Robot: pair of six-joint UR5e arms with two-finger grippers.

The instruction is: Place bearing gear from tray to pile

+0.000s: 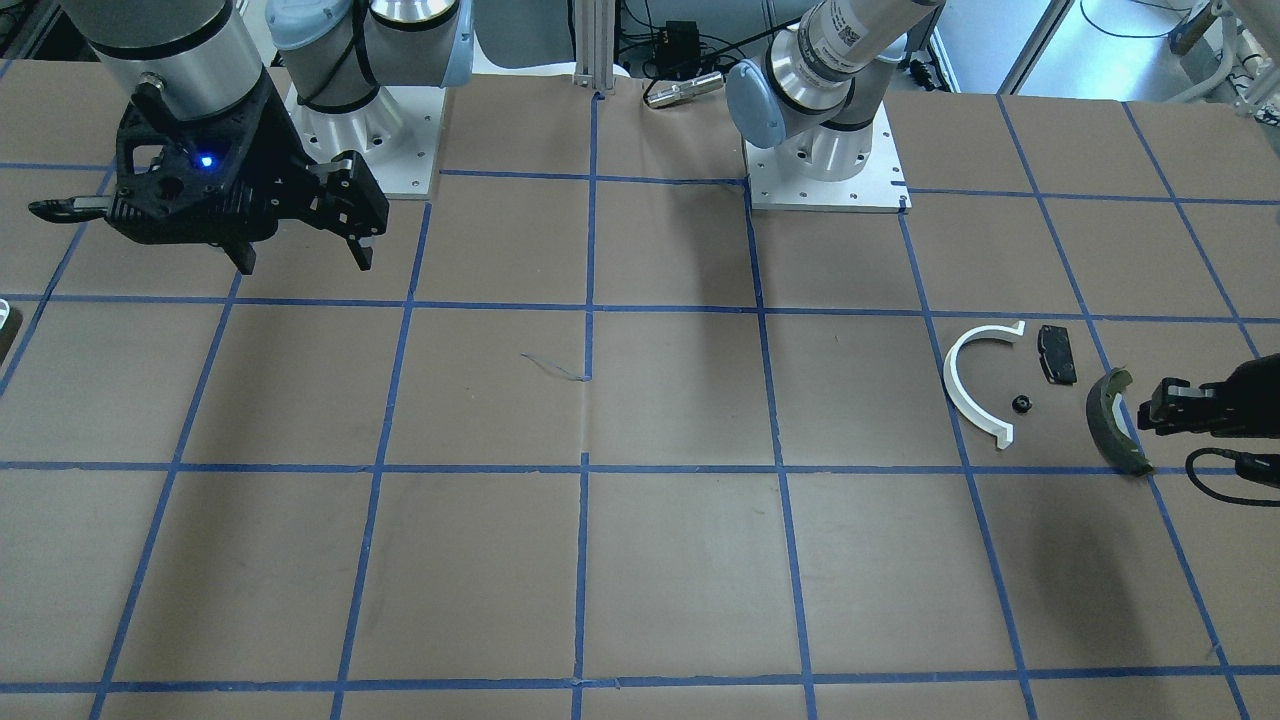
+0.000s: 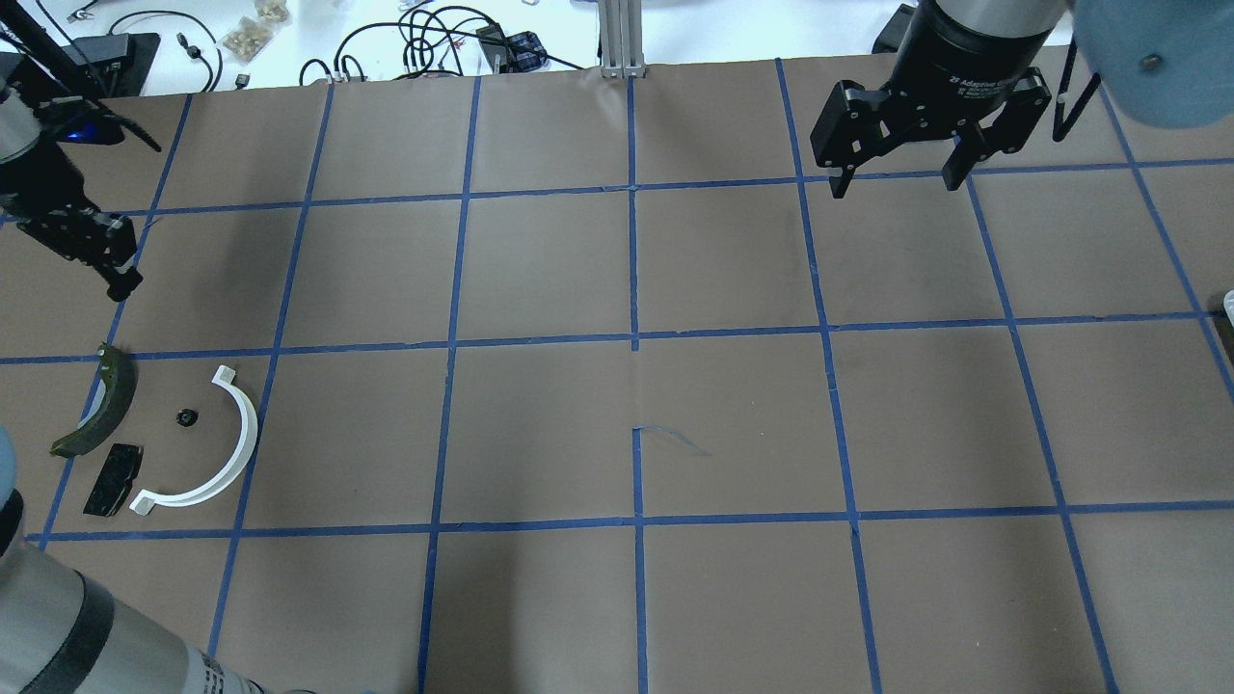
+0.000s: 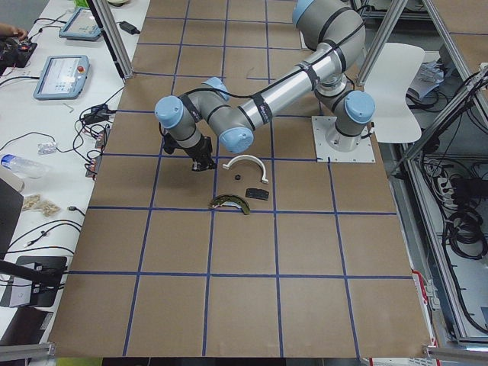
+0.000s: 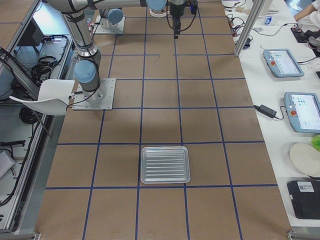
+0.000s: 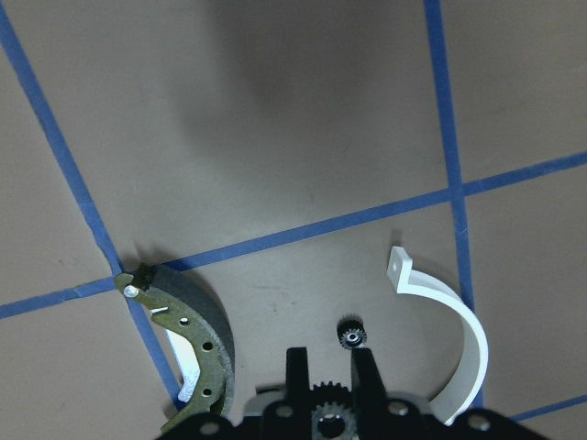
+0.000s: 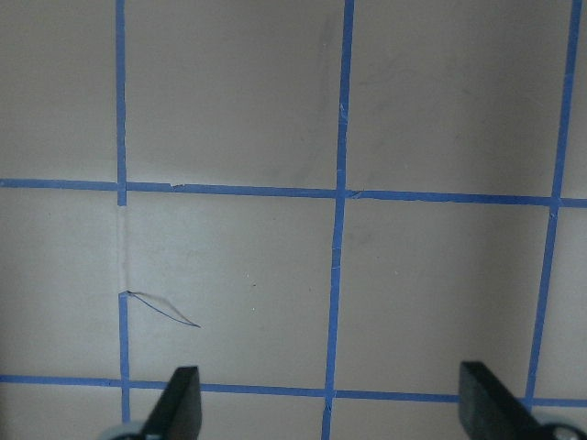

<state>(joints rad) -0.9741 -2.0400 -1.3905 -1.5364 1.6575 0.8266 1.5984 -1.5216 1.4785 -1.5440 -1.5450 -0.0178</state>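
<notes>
The tabletop (image 1: 680,560) is covered in brown paper, marked into squares by blue tape. Two arms stand bolted at its far edge. On the right arm's black wrist collar, white print reads "2F Adaptive"; the rest of that line is too small to read. The left arm carries a sticker with a code pattern that cannot be read.

A ribbed metal tray (image 4: 142,165) lies flat at the robot's right end of the tabletop, well apart from the pile.

The right hand (image 2: 897,185) hangs above the paper with its fingers spread wide, holding nothing. The left hand (image 5: 330,353) is narrow, its two fingers a slight gap apart with a small black gear between them.

The pile sits at the robot's left end. The white half-ring (image 2: 236,453) lies flat with its open side toward the dark curved brake-shoe piece (image 2: 101,410). The black pad (image 2: 114,477) lies near the ring's lower tab, just below the shoe in the overhead view.

The bearing gear (image 5: 351,335), small, black and toothed, rests on the paper inside the ring's curve, between the ring and the shoe and touching neither. In the left wrist view it lies just ahead of the left hand's fingertips, nearest the finger on that view's right, apart from the hand.
</notes>
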